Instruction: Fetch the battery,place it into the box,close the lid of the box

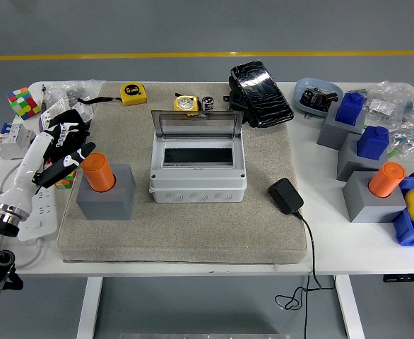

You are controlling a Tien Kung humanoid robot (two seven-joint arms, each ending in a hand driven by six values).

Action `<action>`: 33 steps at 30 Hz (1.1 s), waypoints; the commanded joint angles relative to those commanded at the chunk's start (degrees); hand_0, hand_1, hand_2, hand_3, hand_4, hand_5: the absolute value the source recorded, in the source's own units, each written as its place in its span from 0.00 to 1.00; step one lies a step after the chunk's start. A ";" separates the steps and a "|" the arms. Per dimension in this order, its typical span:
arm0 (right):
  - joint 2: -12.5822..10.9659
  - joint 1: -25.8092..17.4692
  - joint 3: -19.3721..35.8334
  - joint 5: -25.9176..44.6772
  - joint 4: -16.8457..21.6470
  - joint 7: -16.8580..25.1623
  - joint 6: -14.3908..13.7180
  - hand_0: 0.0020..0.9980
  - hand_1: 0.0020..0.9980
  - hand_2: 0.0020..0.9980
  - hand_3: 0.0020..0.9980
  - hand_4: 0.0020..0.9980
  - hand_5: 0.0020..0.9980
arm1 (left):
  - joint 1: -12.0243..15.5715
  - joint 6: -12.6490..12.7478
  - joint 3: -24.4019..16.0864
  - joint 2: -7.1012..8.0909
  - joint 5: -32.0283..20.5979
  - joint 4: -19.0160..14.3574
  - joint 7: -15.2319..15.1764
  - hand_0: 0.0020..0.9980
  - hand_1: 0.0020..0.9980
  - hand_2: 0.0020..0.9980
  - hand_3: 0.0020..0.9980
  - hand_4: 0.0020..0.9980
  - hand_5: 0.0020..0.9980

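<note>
On table: one box (198, 168), two orange cylinders (98, 171).

Left robot hand (67, 145) is near the orange cylinder (98, 171) beside the open box (198, 164).

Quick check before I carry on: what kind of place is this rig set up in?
Probably a lab or workshop test bench: a grey painted floor with a yellow line, a white table, and practice props such as the open-lidded box and tape measure.

Battery (208, 104) upright behind open-lidded box (198, 164)
</note>
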 joint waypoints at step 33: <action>0.18 -0.04 -0.74 0.66 -0.05 0.06 0.16 0.66 0.63 0.63 0.54 0.94 0.44 | -7.61 3.96 8.91 -4.52 -11.20 9.68 -7.57 0.53 0.60 0.64 0.69 1.00 0.15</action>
